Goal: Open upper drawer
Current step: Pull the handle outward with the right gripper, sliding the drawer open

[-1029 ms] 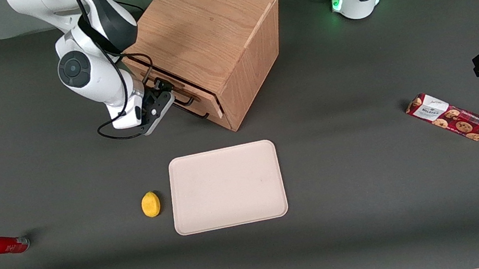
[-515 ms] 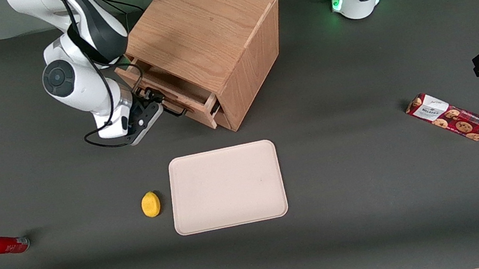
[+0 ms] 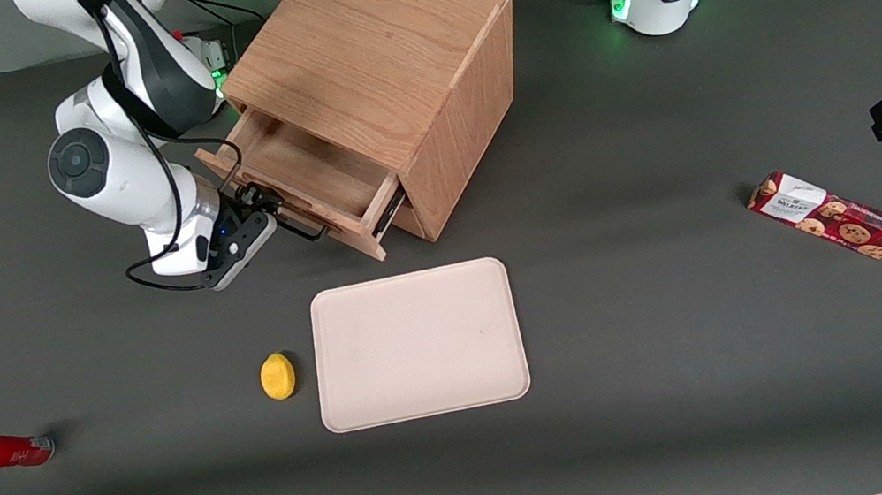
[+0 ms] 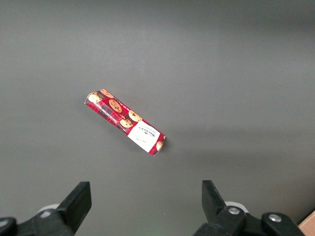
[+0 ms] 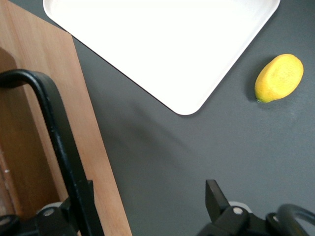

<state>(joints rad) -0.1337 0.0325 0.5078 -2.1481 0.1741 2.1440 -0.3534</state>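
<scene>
Since a second ago the upper drawer of the cube-shaped oak cabinet has slid well out — its shallow light-wood box lies open to view; the right arm's gripper has drawn back with it, toward the working arm's end of the table; its fingers stand apart around the thin black bar handle, which runs against one of them; nearer the front camera lie a pale rectangular tray and, just beside it, a yellow lemon.

Right arm bent low, wrist tilted down; its hand with fingers spread apart.
</scene>
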